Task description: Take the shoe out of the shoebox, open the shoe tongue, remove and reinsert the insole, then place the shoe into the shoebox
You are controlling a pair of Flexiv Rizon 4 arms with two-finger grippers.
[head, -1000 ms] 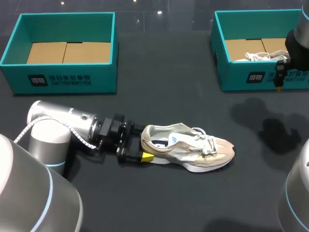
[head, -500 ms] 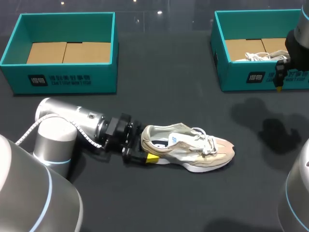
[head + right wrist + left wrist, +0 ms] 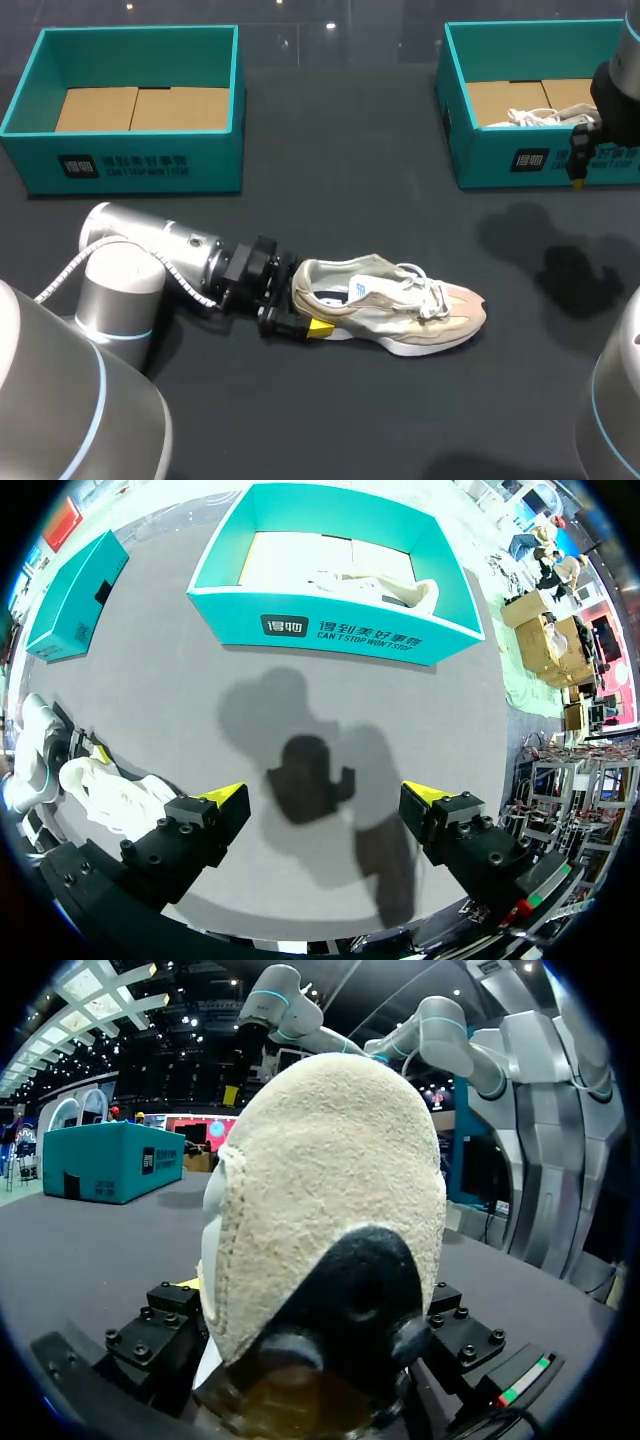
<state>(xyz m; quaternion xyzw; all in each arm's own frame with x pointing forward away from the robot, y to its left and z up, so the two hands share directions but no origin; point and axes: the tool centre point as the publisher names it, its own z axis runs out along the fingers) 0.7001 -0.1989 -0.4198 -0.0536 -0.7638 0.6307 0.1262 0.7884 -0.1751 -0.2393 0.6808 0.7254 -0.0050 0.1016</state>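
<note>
Around shoe [image 3: 395, 300] heel, left gripper [image 3: 305, 310] jaws, right gripper [image 3: 324, 796] jaws wide, empty

Beige shoe [image 3: 390, 310], teal shoebox [image 3: 130, 165], black table [image 3: 340, 200]

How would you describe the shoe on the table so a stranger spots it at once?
On the dark table, look at the near middle, in front of the left shoebox and right shoebox. The beige shoe lies there on its sole; the only other shoe, white, sits inside the right shoebox.
</note>
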